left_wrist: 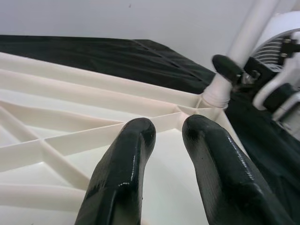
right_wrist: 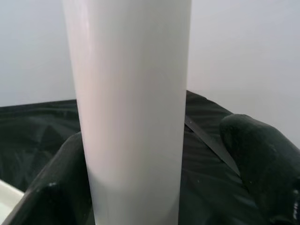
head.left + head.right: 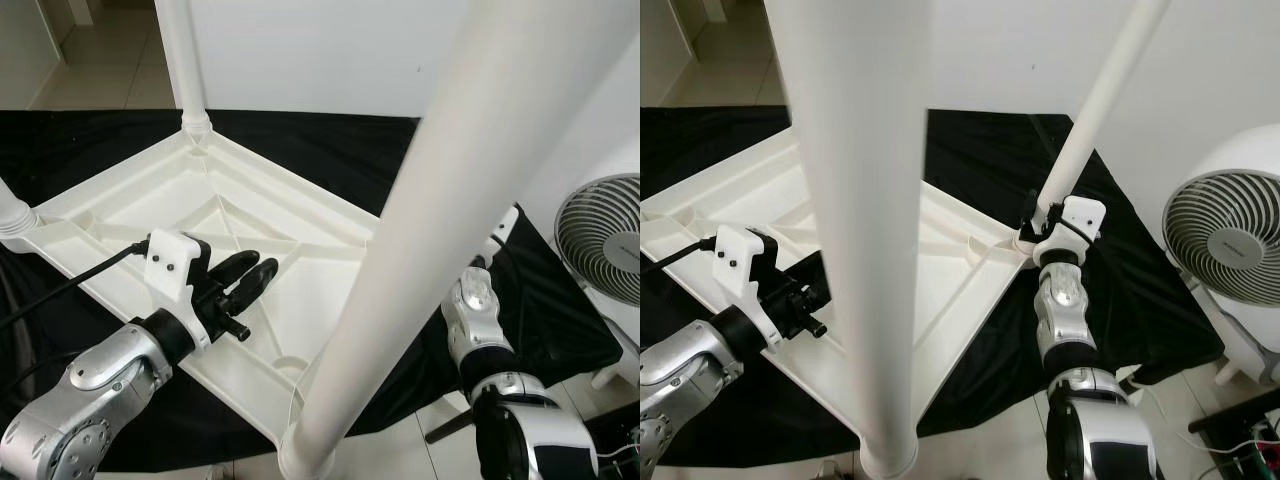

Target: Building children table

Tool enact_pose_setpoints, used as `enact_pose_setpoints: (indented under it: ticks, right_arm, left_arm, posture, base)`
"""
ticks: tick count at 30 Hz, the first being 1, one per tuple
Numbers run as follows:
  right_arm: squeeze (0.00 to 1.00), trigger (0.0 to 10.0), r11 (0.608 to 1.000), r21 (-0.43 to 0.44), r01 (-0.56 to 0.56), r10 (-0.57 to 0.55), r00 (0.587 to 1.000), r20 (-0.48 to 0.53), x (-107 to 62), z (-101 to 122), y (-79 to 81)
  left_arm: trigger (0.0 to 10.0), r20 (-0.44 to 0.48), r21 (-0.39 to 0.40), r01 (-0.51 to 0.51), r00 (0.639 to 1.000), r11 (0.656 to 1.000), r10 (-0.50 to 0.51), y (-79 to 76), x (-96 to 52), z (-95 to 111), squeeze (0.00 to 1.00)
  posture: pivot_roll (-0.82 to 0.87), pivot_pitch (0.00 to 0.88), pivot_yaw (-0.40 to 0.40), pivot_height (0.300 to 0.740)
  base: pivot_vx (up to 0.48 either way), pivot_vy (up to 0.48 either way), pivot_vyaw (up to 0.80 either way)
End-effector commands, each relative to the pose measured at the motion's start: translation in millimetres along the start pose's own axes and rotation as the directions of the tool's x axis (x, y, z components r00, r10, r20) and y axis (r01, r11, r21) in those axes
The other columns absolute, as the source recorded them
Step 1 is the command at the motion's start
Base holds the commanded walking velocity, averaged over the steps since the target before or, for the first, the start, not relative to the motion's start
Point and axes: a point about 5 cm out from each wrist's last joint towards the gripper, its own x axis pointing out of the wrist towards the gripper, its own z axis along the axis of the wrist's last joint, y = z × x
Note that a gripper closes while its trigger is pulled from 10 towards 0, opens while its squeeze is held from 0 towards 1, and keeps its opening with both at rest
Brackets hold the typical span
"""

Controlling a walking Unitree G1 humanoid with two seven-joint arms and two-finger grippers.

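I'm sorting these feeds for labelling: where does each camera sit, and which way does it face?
Left eye: head, looking down at the upturned tabletop; left gripper shows.
Right eye: same head, same scene; right gripper at a table leg.
Left wrist: looks along its fingers across the tabletop ribs.
Right wrist: looks along its fingers at that leg.
Shared: left wrist and right eye both show the right gripper at the leg.

Glossy white plastic tabletop, smooth matt legs — black cloth, shiny rubbery fingers
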Motion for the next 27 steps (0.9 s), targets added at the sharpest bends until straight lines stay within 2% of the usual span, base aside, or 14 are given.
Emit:
enact_pose_setpoints:
  ticks: [1,3,6,10,14,19,21,22,26,27]
  right_arm:
    - [0.00,10.0,1.000,0.019,-0.014,0.014,1.000,0.017,-7.4,0.0,-0.8]
    - [0.00,10.0,0.991,0.079,-0.108,0.107,0.994,0.018,-15.5,1.5,8.2]
    - [0.00,10.0,0.979,0.126,-0.163,0.163,0.987,0.009,-21.0,2.3,13.1]
    - [0.00,10.0,0.973,0.119,-0.200,0.199,0.980,0.019,-25.1,5.4,13.6]
    - [0.00,10.0,0.961,0.128,-0.246,0.246,0.969,0.017,-33.6,10.5,5.5]
    - [0.00,10.0,0.931,0.136,-0.339,0.342,0.940,0.005,-49.8,18.0,1.1]
    - [0.00,10.0,0.897,0.176,-0.406,0.414,0.910,-0.009,-58.7,23.8,1.0]
    - [0.00,10.0,0.897,0.176,-0.406,0.414,0.910,-0.009,-58.7,23.8,1.0]
    - [0.00,10.0,0.830,0.216,-0.514,0.531,0.847,-0.020,-68.0,32.1,2.4]
    - [0.00,10.0,0.830,0.216,-0.514,0.531,0.847,-0.020,-68.0,32.1,2.4]
  left_arm:
    - [10.0,0.009,0.025,0.045,0.999,0.999,-0.045,0.4,-0.9,1.4,0.00]
    - [10.0,0.004,0.036,0.030,1.000,0.999,-0.030,3.4,-2.5,-0.1,0.00]
    - [10.0,0.001,0.043,0.018,1.000,0.999,-0.018,5.9,-3.7,-1.1,0.00]
    - [10.0,0.001,0.049,0.015,1.000,0.999,-0.015,6.7,-4.3,-1.3,0.00]
    - [10.0,-0.022,0.078,-0.005,1.000,0.997,0.007,11.2,-9.7,-4.6,0.00]
    - [10.0,-0.085,0.141,-0.032,0.995,0.990,0.044,21.2,-23.1,-12.7,0.00]
    - [10.0,-0.135,0.163,-0.024,0.990,0.986,0.047,27.2,-33.9,-18.5,0.00]
    - [10.0,-0.135,0.163,-0.024,0.990,0.986,0.047,27.2,-33.9,-18.5,0.00]
    - [10.0,-0.194,0.173,0.028,0.981,0.985,0.006,30.0,-47.0,-22.7,0.00]
    - [10.0,-0.194,0.173,0.028,0.981,0.985,0.006,30.0,-47.0,-22.7,0.00]
  posture:
    - [0.10,0.122,-0.048,0.740]
    - [0.10,0.124,-0.049,0.740]
    - [0.10,0.129,-0.051,0.740]
    - [0.10,0.132,-0.053,0.740]
    - [0.11,0.136,-0.056,0.740]
    - [0.12,0.137,-0.053,0.740]
    - [0.12,0.139,-0.052,0.740]
    - [0.12,0.139,-0.052,0.740]
    - [0.12,0.142,-0.047,0.740]
    - [0.12,0.142,-0.047,0.740]
  base:
    - [0.000,0.000,0.00]
    - [0.000,0.000,0.00]
    - [0.000,0.000,0.00]
    - [0.000,0.000,0.00]
    - [0.000,0.000,0.00]
    - [0.000,0.000,0.00]
    - [0.000,0.000,0.00]
    - [0.000,0.000,0.00]
    - [0.000,0.000,0.00]
    - [0.000,0.000,0.00]
